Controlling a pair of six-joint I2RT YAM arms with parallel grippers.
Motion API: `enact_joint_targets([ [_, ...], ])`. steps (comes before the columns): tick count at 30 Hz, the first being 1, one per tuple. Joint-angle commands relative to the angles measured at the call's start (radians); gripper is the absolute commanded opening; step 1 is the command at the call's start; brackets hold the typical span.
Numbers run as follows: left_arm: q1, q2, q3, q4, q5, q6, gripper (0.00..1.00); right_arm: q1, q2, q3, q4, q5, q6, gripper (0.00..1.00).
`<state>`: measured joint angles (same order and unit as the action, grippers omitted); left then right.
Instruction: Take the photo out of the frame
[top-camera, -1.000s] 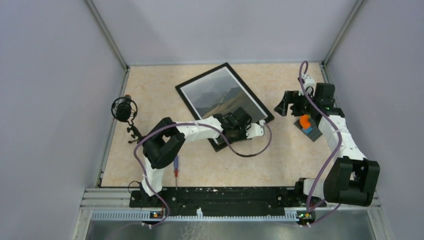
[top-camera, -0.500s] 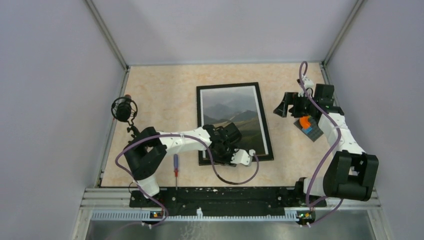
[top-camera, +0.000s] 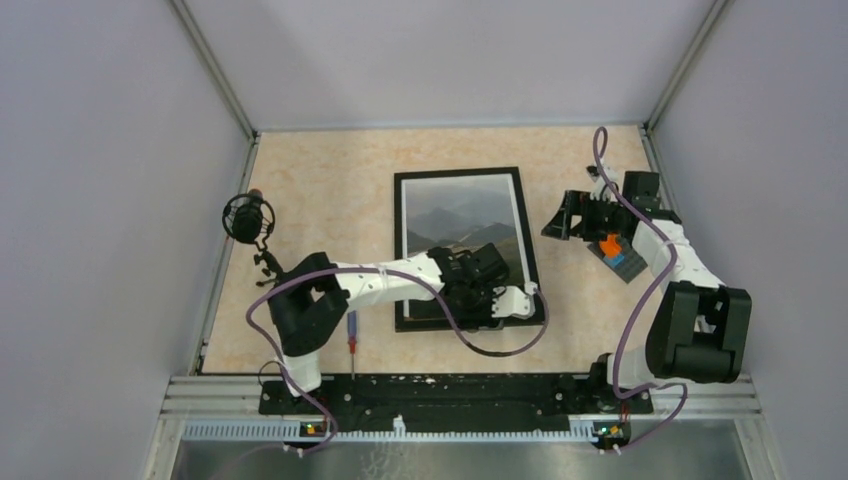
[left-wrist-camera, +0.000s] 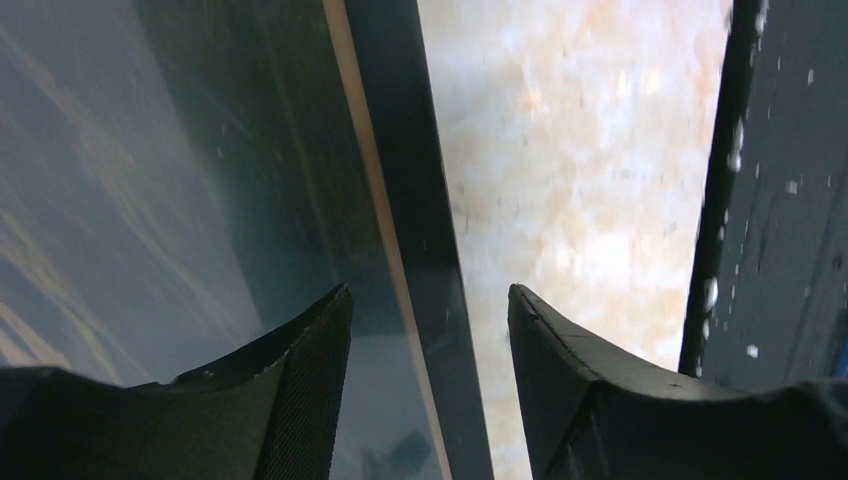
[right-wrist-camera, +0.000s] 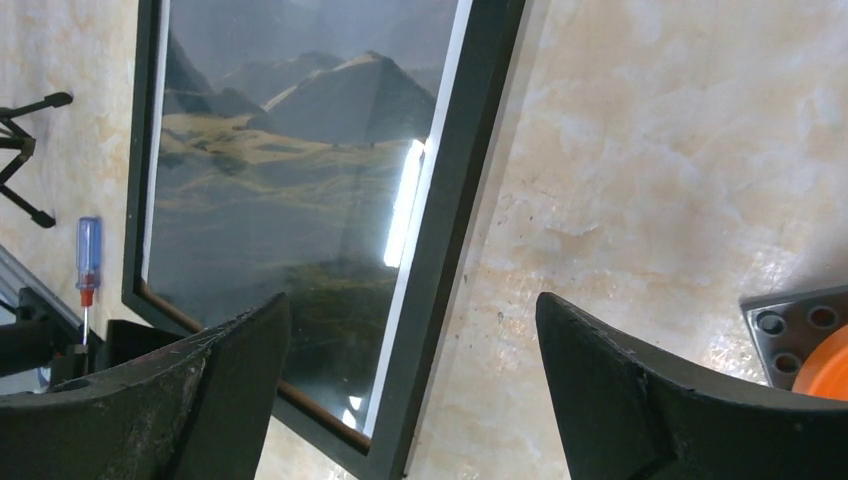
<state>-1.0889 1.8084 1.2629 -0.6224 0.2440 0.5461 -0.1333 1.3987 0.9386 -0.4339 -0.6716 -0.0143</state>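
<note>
Frame (top-camera: 400, 250) lies flat on the table (top-camera: 320, 200), glass up, photo (top-camera: 455, 215) inside. Left gripper (left-wrist-camera: 428, 292): fingers apart, straddling the near border around its middle. Right gripper (right-wrist-camera: 412, 300): fingers apart, empty, beside the frame. Likely best: close squarely on the border, then tip slowly to expose the back.

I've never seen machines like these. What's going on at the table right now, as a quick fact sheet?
Frame: flat on the table, face up
Photo: inside the frame, not yet out
Left hand: open, astride the frame's front edge around its middle
Right hand: open, empty, off the frame's right side
Also there: screwdriver, grey block with orange piece
</note>
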Motion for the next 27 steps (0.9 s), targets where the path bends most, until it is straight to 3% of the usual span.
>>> enact_joint_targets([
  [1,-0.046,0.089,0.088,0.048,-0.054,-0.093,0.64,-0.003,0.011,-0.001,0.006,-0.046,0.007,0.9],
  [7,-0.081,0.178,0.136,0.092,-0.18,-0.167,0.63,-0.003,0.054,-0.028,0.047,-0.083,0.068,0.89],
  [13,-0.098,0.242,0.153,0.061,-0.212,-0.183,0.58,-0.003,0.13,-0.03,0.047,-0.128,0.077,0.88],
  [17,-0.098,0.23,0.153,0.056,-0.221,-0.18,0.41,-0.003,0.163,-0.035,0.056,-0.162,0.086,0.88],
  [20,-0.094,0.204,0.17,0.026,-0.165,-0.161,0.35,-0.003,0.199,-0.04,0.066,-0.205,0.094,0.88],
  [27,-0.079,0.155,0.181,0.015,-0.141,-0.156,0.02,-0.003,0.278,-0.033,0.047,-0.249,0.086,0.87],
])
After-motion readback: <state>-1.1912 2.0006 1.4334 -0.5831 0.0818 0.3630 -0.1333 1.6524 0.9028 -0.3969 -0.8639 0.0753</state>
